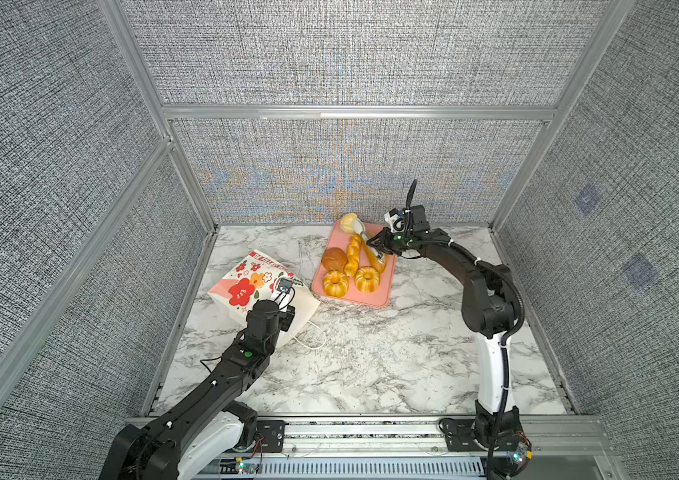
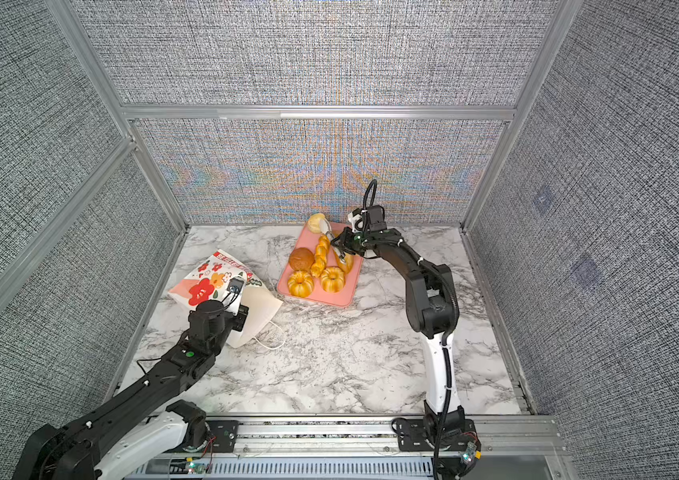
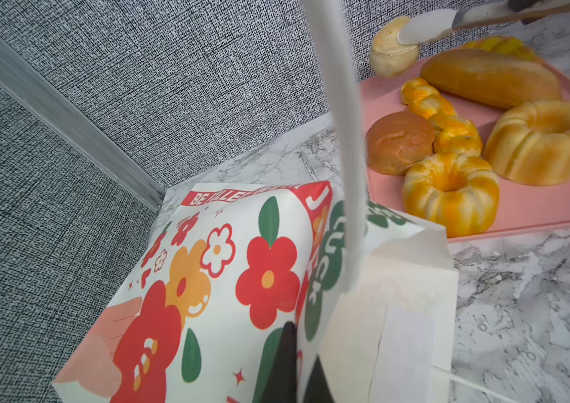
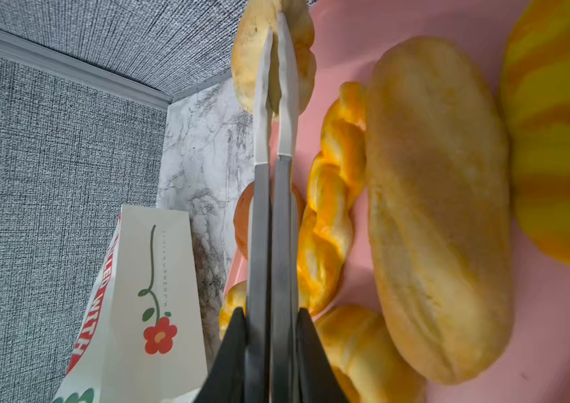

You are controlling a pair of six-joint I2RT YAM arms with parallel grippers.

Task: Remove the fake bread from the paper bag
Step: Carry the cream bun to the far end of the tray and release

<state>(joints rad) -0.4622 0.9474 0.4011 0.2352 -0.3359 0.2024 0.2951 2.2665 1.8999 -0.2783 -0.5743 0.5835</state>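
The paper bag (image 1: 242,286) (image 2: 200,286) (image 3: 234,279) (image 4: 151,279) lies tipped at the table's left; its inside is hidden. My left gripper (image 3: 302,366) is shut on a fold of the bag's wall. My right gripper (image 1: 377,249) (image 2: 342,249) (image 4: 271,321) is shut on metal tongs (image 1: 364,241) (image 3: 451,21) (image 4: 271,209). The tongs' white tips pinch a pale bun (image 1: 348,222) (image 2: 316,222) (image 3: 388,52) (image 4: 245,62) of fake bread over the pink tray's far end. On the tray lie a brown bun (image 1: 334,259), a twisted stick (image 1: 353,259), a long loaf (image 4: 440,209) and two ring cakes (image 1: 334,283) (image 1: 366,279).
The pink tray (image 1: 375,297) (image 2: 329,300) (image 3: 538,209) sits at the back centre on the marble table (image 1: 371,365). A white cord handle (image 1: 312,340) trails from the bag's mouth onto the table. Grey fabric walls with aluminium posts (image 1: 188,178) enclose three sides. A yellow ridged roll (image 4: 562,139) lies beside the loaf.
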